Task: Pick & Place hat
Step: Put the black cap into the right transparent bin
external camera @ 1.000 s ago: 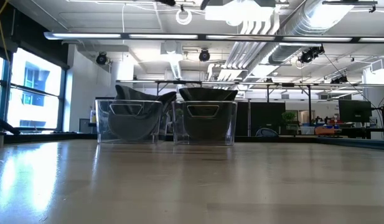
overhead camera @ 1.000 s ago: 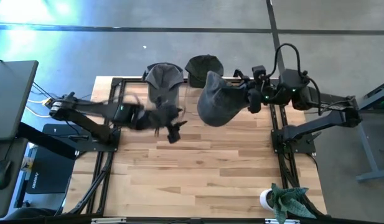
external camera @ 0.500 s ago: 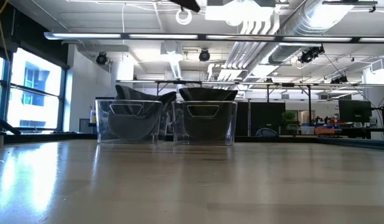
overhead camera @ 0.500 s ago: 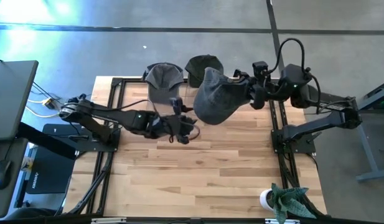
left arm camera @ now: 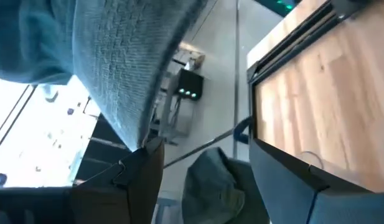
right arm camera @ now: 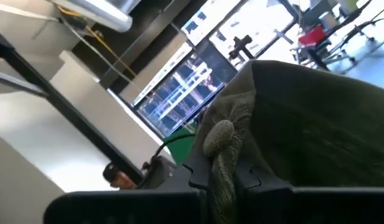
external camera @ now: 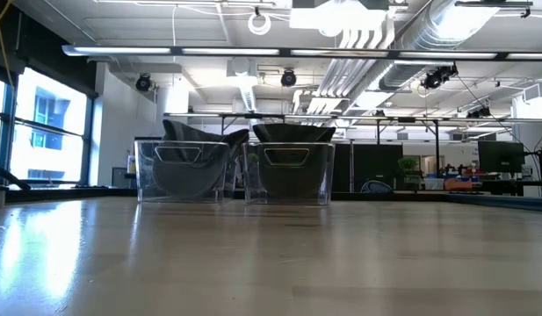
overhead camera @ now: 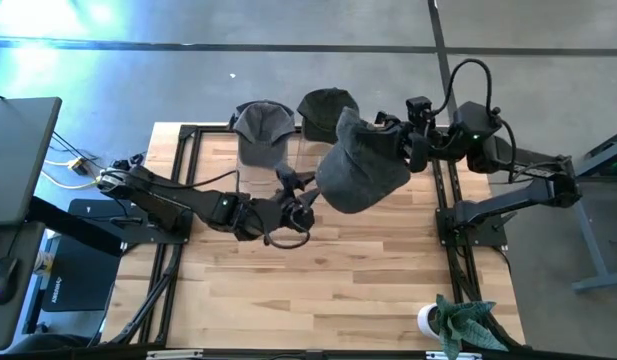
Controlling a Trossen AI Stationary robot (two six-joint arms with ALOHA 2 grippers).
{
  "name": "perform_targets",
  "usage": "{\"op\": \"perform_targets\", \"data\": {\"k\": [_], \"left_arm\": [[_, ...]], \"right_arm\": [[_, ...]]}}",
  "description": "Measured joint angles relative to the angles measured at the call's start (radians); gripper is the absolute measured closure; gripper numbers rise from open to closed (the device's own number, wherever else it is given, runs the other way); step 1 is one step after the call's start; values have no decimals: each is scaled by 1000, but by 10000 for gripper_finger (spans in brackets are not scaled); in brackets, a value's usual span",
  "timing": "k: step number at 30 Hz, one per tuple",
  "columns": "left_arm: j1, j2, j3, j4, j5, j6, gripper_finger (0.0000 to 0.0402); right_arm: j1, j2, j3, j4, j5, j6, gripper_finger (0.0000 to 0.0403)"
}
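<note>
Mid-task, hat airborne: the right claw (overhead camera: 400, 150) is clamped tight on a grey knit hat (overhead camera: 360, 168), holding it in the air above the tabletop (overhead camera: 318, 280), just in front of the two clear bins (external camera: 234, 171). Pick looks done; placing is left. Each bin already holds a dark cap (overhead camera: 264, 122), (overhead camera: 326, 103), so where this hat is meant to go can't be told.

The left claw (overhead camera: 300, 192) reaches in under the hat's lower edge, just beside it, fingers spread wide w/ nothing between them; a handover may be coming, judging by the pose.

View vs view: only the high cam shows both arms and hat together. The low cam sees neither arm nor hat, only bins w/ caps on bare wood. The left wrist cam shows knit fabric (left arm camera: 117, 56) hanging over its open fingers (left arm camera: 139, 180) and a cap beyond. The right wrist cam alone shows the pinch: fabric (right arm camera: 220, 140) bunched between closed fingers.
</note>
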Motion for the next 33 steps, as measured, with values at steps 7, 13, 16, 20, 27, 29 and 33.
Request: {"op": "perform_targets", "data": {"k": [7, 13, 16, 20, 27, 29, 33], "left_arm": [[-4, -1, 1, -17, -172, -97, 172], [-4, -1, 1, -12, -155, -207, 173], [-4, -1, 1, -5, -153, -209, 173], [-3, -1, 1, 83, -135, -209, 173], [-1, -1, 1, 266, -118, -91, 173], [16, 15, 2, 299, -85, -50, 173], [37, 44, -3, 296, -65, 45, 173]], "right_arm": [[0, -42, 0, 21, 30, -8, 398], [0, -63, 0, 25, 62, -8, 399], [0, -64, -1, 35, 90, -8, 397], [0, -65, -1, 62, 111, -14, 399], [-13, -65, -1, 72, 103, -7, 395], [-13, -65, -1, 72, 103, -8, 397], [-13, -65, -1, 86, 103, -7, 399]]}}
